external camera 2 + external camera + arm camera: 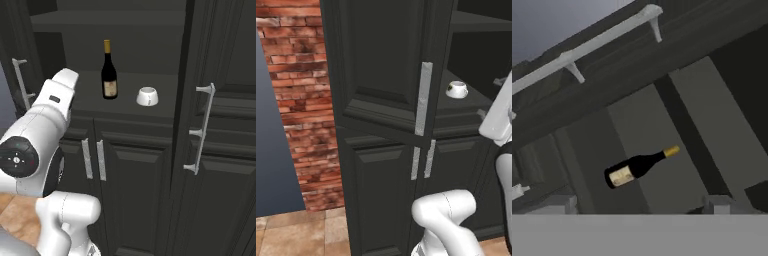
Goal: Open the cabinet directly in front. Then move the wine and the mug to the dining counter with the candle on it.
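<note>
1. The claw point(642, 202) stands wide open and holds nothing; its two light grey finger tips point(559, 202) rise at the bottom of the hand view, far apart from each other.
2. Between and beyond those tips, in the rolled hand view, the wine point(639, 166) appears lying across the picture, gold-capped neck toward the right and pale label toward the left. It is apart from the claw, with bare grey shelf floor between them.
3. In the right base view the wine point(109, 72) stands upright on the open cabinet's shelf point(150, 112), toward the shelf's left half, its label facing outward.
4. The mug point(147, 96) sits just to the right of the bottle on the same shelf, near it but not touching. It is small and white, with its rim up; I cannot make out the handle.
5. From the left base view the mug point(456, 89) shows past the edge of the upper left door, with a dark and yellow-green mark on its side.
6. The cabinet point(135, 165) is tall and black. Both upper doors are swung open: the right door point(225, 125) stands out toward the camera with its long silver bar handle point(200, 131), and the left door point(381, 65) fills the middle of the left base view.
7. The two lower doors are shut, their short silver handles point(94, 159) side by side.
8. A red brick wall point(298, 90) rises to the left of the cabinet, over a tan tiled floor point(301, 232).
</note>
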